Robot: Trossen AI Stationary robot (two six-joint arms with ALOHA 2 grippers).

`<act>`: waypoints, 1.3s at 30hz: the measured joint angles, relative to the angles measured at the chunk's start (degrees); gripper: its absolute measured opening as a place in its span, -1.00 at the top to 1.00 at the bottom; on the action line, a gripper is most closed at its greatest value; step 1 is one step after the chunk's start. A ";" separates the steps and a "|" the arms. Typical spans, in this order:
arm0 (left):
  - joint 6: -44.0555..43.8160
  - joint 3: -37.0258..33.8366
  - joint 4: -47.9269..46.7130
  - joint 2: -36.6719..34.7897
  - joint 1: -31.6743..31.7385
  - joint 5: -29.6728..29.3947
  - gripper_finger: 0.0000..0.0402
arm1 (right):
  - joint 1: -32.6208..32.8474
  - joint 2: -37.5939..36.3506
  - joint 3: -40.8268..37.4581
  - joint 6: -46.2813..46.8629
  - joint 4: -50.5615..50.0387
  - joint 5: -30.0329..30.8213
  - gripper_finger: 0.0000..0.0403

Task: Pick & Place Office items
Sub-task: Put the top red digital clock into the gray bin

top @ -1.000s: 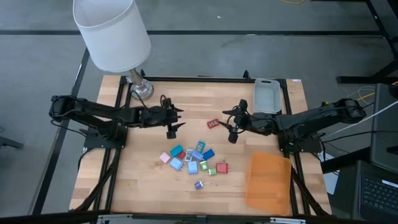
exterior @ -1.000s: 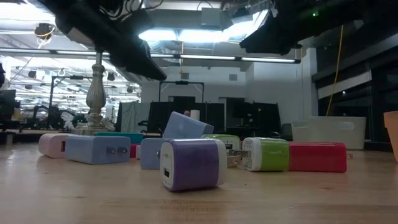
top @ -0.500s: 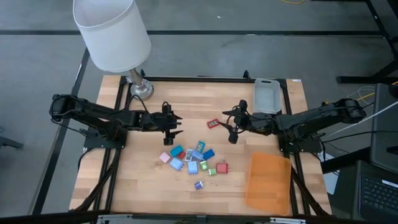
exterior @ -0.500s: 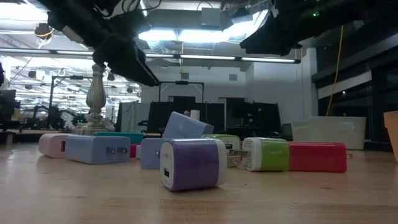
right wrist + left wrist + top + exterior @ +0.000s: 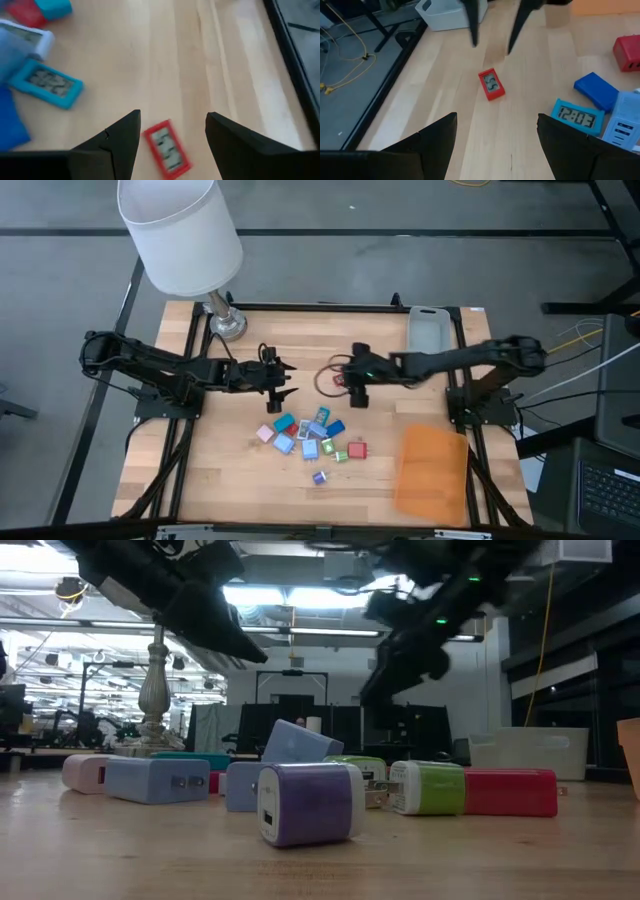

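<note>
1. Your right claw (image 5: 171, 132) hangs spread and empty directly over the small red clock (image 5: 166, 149), which lies alone on the surface (image 5: 300, 345), apart from the cluster.
2. Its long axis runs diagonally between the fingers.
3. Your left claw (image 5: 496, 137) waits released, farther off.

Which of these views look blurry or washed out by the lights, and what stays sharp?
Low view: ceiling lights glare behind both arms, leaving them as dark silhouettes; the purple block up front is sharp. Right wrist view: smeared, the red clock and teal clock look soft. Left wrist view: crisper, the red clock's digits show, though the other arm's fingers are blurred. High view: evenly lit.
</note>
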 joint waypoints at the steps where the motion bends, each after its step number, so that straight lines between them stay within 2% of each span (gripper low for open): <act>1: -0.25 0.00 -0.04 0.00 0.00 -0.02 -0.34 | -0.70 1.39 2.84 -1.66 -2.67 -1.11 -0.10; 4: -0.63 0.00 -0.87 0.00 0.00 -0.02 -0.34 | -2.20 4.52 10.19 -5.04 -10.85 -1.44 -0.10; 8: 0.11 0.00 -1.61 0.00 0.00 -0.06 -0.34 | -4.05 6.26 16.75 -5.12 -19.19 -0.05 -0.10; 13: 1.65 0.00 -1.64 0.00 0.02 -0.09 -0.34 | -5.97 6.77 16.25 -10.11 -24.48 2.73 -0.10; 16: 2.31 0.00 -1.60 0.00 0.04 -0.09 -0.34 | -6.83 8.31 15.75 -12.15 -27.42 1.34 -0.10; 22: 2.34 0.00 -1.39 0.00 0.17 -0.07 -0.34 | -6.95 13.09 15.71 -13.84 -27.36 2.23 -0.12; 31: 2.31 0.00 -1.20 0.00 0.17 0.02 -0.34 | -6.93 17.19 15.74 -16.05 -27.46 0.74 -0.29; 39: 1.84 0.00 -1.20 0.00 1.18 1.62 -0.34 | -6.93 17.22 15.74 -17.10 -24.25 -5.40 -0.31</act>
